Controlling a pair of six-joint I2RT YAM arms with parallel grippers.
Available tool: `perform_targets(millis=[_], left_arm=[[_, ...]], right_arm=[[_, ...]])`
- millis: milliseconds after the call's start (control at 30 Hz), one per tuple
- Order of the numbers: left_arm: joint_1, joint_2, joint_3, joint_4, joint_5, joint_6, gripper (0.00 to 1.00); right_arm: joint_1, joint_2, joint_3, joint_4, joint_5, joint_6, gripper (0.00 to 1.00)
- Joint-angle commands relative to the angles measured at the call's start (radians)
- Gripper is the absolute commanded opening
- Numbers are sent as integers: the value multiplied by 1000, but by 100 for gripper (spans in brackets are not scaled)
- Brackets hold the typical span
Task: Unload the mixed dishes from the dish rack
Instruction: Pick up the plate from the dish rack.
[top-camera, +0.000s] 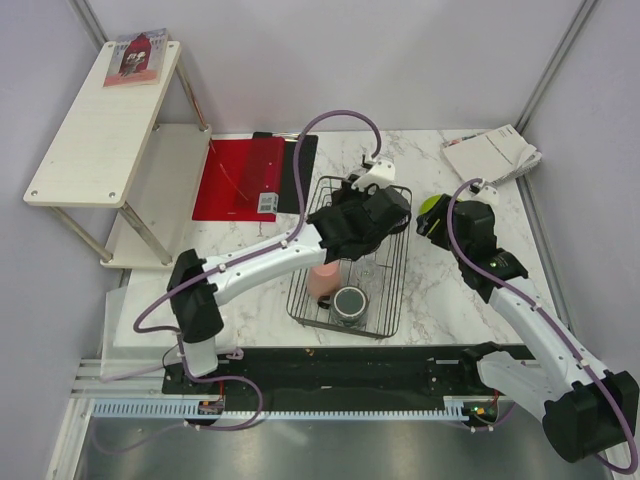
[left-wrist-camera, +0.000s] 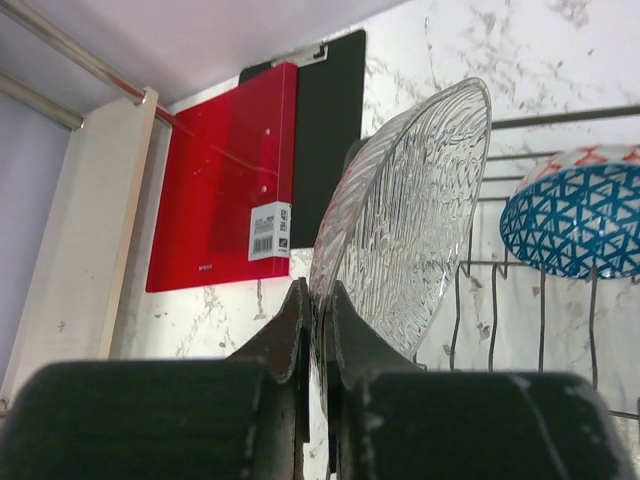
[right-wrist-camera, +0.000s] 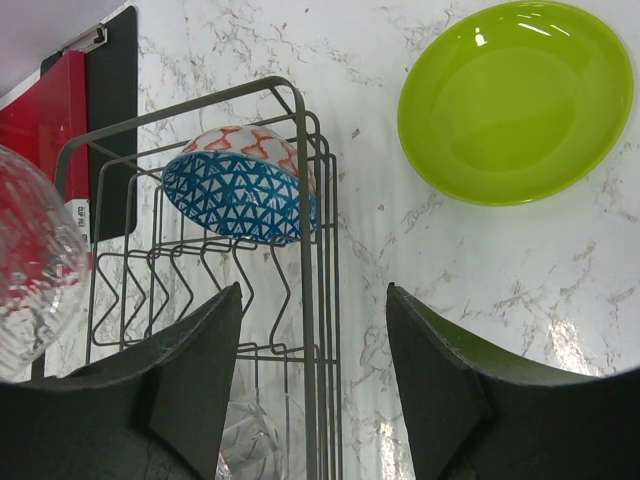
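Your left gripper (left-wrist-camera: 318, 300) is clamped on the rim of the clear plate (left-wrist-camera: 410, 220), which rises on edge from between the fingers, near the blue bowl (left-wrist-camera: 580, 215) in the rack (left-wrist-camera: 560, 115). Your right gripper (right-wrist-camera: 313, 295) is spread and holds nothing. The green plate (right-wrist-camera: 515, 100) lies on the table (right-wrist-camera: 480, 260) beyond its fingers.

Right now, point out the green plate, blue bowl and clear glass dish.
green plate (right-wrist-camera: 515, 100), right wrist view, centre of well
blue bowl (right-wrist-camera: 238, 198), right wrist view, outer wall
clear glass dish (left-wrist-camera: 405, 230), left wrist view, ribbed face
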Motion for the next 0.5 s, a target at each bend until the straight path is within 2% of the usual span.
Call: perform_targets(millis=[0, 100, 133, 200, 233, 267, 300, 333, 367, 433, 467], left_arm=[[-9, -131, 58, 65, -20, 73, 2], [10, -236, 36, 80, 136, 24, 2], [23, -289, 18, 77, 260, -5, 2], [101, -338, -20, 77, 418, -108, 2], [141, -358, -68, 77, 580, -152, 2], [245, -401, -97, 78, 682, -244, 2], [304, -423, -135, 118, 790, -290, 2], [357, -447, -231, 161, 1003, -330, 2], [445, -493, -284, 224, 1105, -381, 2], [493, -523, -388, 366, 1319, -424, 2], [514, -526, -404, 394, 1368, -447, 2]], right_arm=[[0, -13, 30, 35, -19, 7, 67], [1, -24, 42, 43, -43, 16, 67], [1, -30, 45, 46, -59, 27, 67], [-2, -53, 63, 43, -88, 56, 67], [-4, -61, 73, 41, -129, 68, 67], [-4, -79, 90, 40, -148, 91, 67], [-4, -87, 97, 40, -161, 101, 66], [-4, -96, 102, 40, -181, 105, 67], [-4, -111, 113, 41, -188, 107, 66], [-2, -122, 120, 49, -207, 108, 66], [-4, -133, 117, 72, -230, 110, 66]])
